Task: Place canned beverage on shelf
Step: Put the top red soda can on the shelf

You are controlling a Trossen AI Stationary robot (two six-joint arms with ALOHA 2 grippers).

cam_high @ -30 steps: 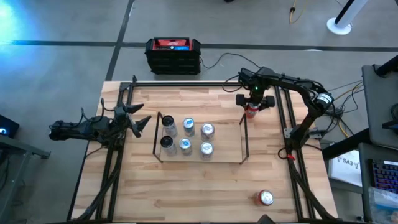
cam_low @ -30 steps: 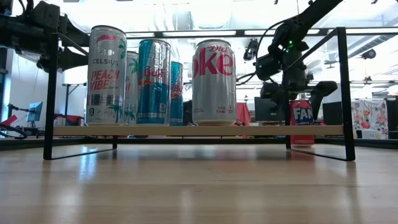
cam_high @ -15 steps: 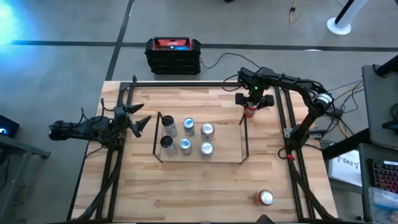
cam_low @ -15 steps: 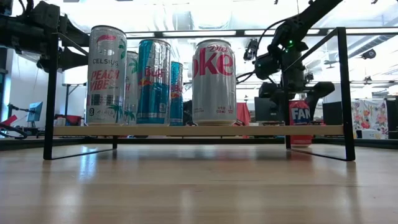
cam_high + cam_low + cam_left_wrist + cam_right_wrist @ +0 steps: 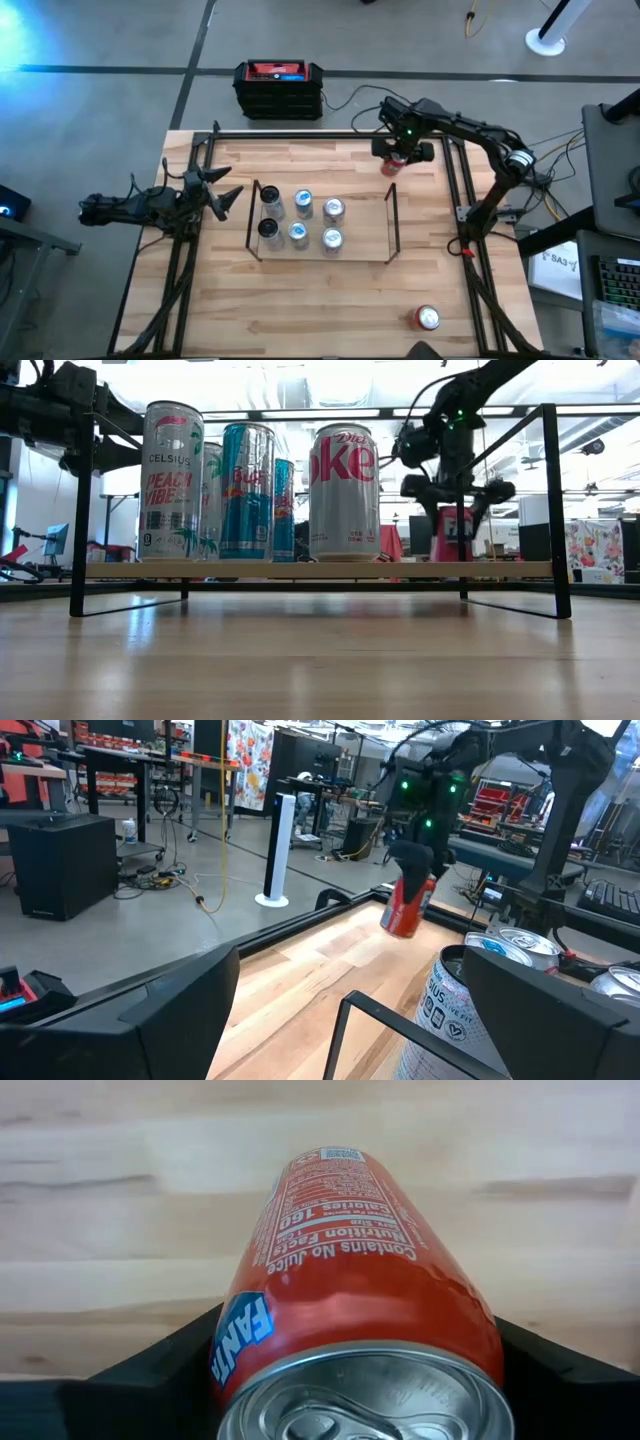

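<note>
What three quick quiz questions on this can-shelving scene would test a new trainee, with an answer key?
1. True or false: the right gripper has the Fanta can lifted off the table.
2. How many cans stand on the shelf? A four, B six, C eight.
3. Fill in: a second red can stands near the table's ____ corner, on the right arm's side.

Key: 1 true; 2 B; 3 front. The left gripper waits open beside the shelf.
</note>
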